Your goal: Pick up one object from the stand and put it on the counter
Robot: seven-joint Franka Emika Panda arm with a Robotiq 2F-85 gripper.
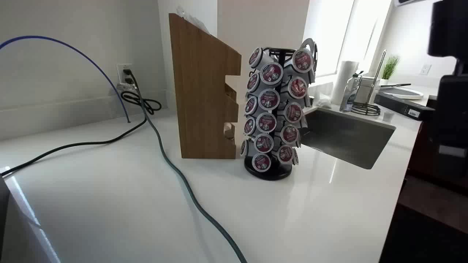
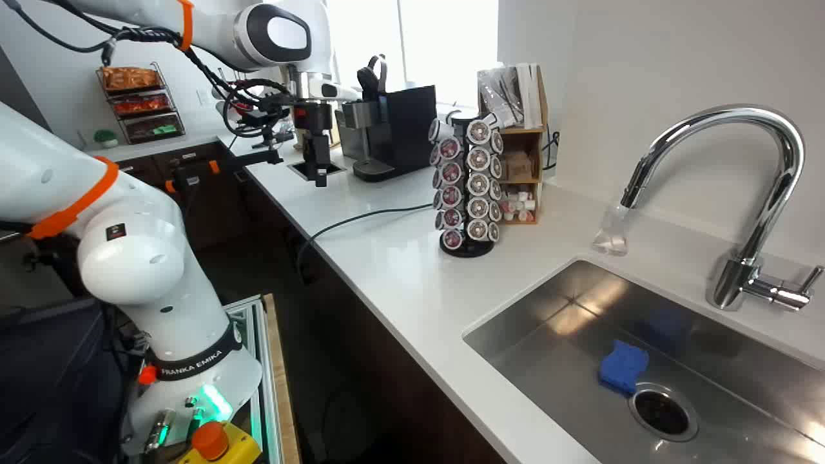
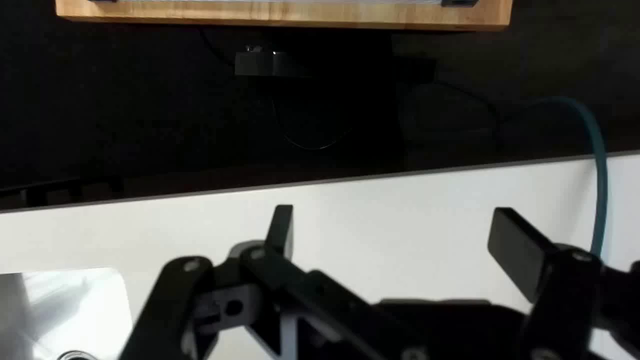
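The bent arm (image 2: 132, 264) points parted jaws downward.

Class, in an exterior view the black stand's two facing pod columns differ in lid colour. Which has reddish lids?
The left column in that view: its lids look reddish, while the right column looks greyish brown.

White arm (image 2: 132, 254), orange bands (image 2: 76, 203), black end effector (image 3: 392, 232)
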